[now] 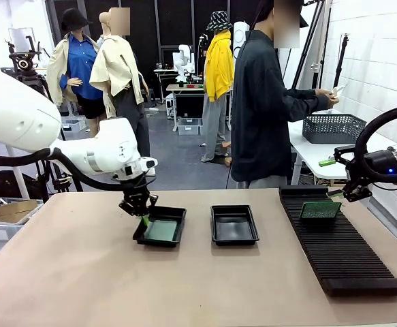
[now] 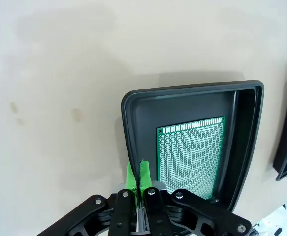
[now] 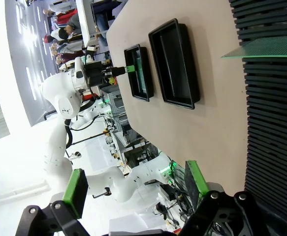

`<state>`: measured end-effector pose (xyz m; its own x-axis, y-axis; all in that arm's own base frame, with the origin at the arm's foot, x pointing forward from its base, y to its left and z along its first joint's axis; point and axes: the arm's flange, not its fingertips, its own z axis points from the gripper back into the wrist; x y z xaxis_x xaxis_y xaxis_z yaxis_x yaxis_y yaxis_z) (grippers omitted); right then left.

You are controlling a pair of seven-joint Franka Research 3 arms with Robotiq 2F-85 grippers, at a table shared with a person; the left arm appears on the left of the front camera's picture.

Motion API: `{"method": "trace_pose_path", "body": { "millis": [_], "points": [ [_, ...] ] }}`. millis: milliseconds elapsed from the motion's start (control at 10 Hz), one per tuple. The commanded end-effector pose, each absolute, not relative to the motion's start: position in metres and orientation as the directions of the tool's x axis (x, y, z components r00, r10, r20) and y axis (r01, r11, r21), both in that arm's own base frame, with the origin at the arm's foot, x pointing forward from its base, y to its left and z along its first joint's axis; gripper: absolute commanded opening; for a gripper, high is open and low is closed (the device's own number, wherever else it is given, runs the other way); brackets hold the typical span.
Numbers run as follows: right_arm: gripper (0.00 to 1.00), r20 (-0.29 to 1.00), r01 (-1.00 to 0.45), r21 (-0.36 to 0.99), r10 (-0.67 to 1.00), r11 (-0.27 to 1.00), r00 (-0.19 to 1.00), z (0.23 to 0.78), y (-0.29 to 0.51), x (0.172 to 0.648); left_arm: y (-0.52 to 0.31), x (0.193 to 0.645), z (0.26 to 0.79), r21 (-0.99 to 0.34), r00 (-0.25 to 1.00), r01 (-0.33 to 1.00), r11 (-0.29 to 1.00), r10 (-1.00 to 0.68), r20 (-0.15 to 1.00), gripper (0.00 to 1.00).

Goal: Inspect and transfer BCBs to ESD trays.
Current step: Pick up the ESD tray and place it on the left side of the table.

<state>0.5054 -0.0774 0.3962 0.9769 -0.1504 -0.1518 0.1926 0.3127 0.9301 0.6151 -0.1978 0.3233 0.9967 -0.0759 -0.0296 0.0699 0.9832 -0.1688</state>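
Tan table, shared workstation, contents as follows.

Item 1: left-hand ESD tray, glossy black, left of the table's middle. First BCB lies flat on its floor, perforated green face up, toward one end wall.

Item 2: middle ESD tray, same pattern, just right of item 1 and apart from it, floor bare.

Item 3: long black ribbed rack, right side of the table, running near to far. Second BCB stands on edge in a slot near the far end.

Item 4: left gripper, reaching in from the left, pointing down at the far left rim of the left-hand ESD tray. Jaws closed, green pads pinching the tray's rim between them.

Item 5: right gripper, at the far right, level with the rack's far end, fingers pointing left along the table. Jaws spread wide, holding nothing; close to the second BCB but clear of it.

Item 6: person in a dark top at the far side, turned right toward a white side table bearing a grey mesh basket, hands raised there.
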Motion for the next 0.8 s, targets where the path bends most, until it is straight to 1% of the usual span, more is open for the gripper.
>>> {"method": "trace_pose_path", "body": {
  "millis": [0, 200, 400, 700],
  "points": [
    [1.00, -0.147, 0.190, 0.924, -0.152, 0.333, 0.978, 0.396, -0.074, 0.503, -0.171, 0.615, 0.327, -0.161, 0.995, 0.089, 0.983, -0.095, -0.031, 0.00],
    [1.00, -0.147, 0.190, 0.924, -0.152, 0.333, 0.978, 0.396, -0.074, 0.503, -0.133, 0.620, 0.323, -0.155, 0.995, 0.097, 0.983, -0.098, 0.004, 0.00],
    [1.00, -0.147, 0.190, 0.924, -0.152, 0.333, 0.978, 0.396, -0.074, 0.503, -0.098, 0.620, 0.320, -0.158, 0.997, 0.071, 0.985, -0.066, 0.031, 0.00],
    [1.00, -0.147, 0.190, 0.924, -0.152, 0.333, 0.978, 0.396, -0.074, 0.503, -0.048, 0.600, 0.317, -0.161, 0.997, 0.049, 0.986, -0.039, 0.064, 0.00]
  ]
}}
